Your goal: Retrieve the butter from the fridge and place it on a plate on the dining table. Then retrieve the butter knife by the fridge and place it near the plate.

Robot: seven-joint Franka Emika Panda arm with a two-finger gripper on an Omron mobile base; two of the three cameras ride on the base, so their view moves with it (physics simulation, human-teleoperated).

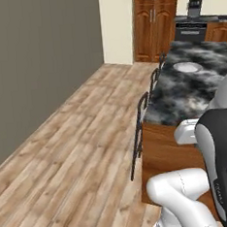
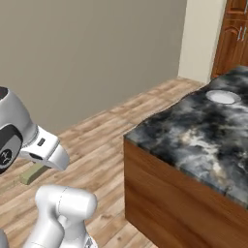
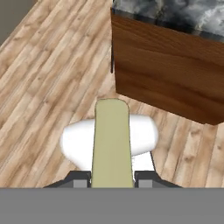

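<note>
Gripper (image 3: pixel 112 178) clamped on butter (image 3: pixel 111 144)

Long island table (image 1: pixel 191 91): black-and-grey marbled top, reddish wooden base, standing on light wood-plank floor (image 1: pixel 75 157). One round white-grey plate (image 1: pixel 187 67) lying flat on top toward far end. Dark metal chairs (image 1: pixel 142 127) lined along one side.

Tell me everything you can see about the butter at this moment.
The butter is a pale yellow-olive stick, long and flat-sided, with a rounded far end and a smooth matte surface. The shut gripper clamps its near end between the two fingers, so it points straight ahead, above the wooden floor. In the right base view it juts from the hand.
</note>
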